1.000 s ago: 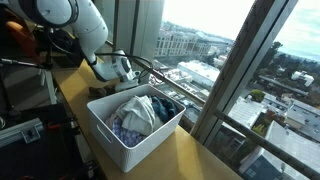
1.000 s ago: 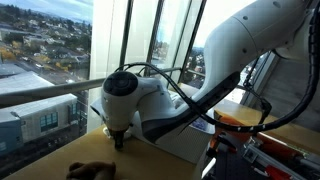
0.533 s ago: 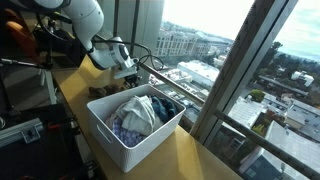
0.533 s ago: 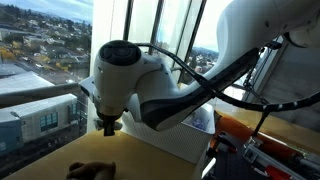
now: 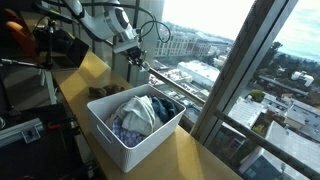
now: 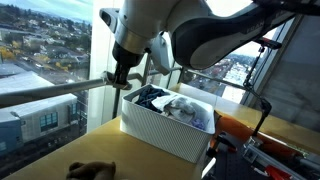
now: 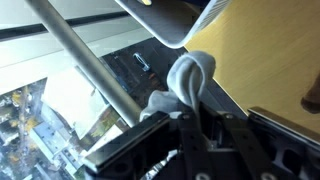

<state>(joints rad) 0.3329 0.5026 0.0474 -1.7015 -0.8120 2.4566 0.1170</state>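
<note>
Beside white bin (image 5: 122, 146), raised | hand (image 5: 135, 57) pinches grey cloth (image 7: 190, 78) | cloth at hand's tips

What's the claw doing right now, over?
Claw shut on grey cloth. Cloth hangs near the white bin, over the table edge. Window rail close by.

On the tabletop (image 5: 195, 155): bin (image 5: 125, 145) alongside the rail (image 6: 45, 93), clothes (image 5: 138, 112) in it. Above and just past the bin's end, at the rail: end effector (image 6: 117, 86), cloth (image 7: 190, 78) pinched in it.
</note>
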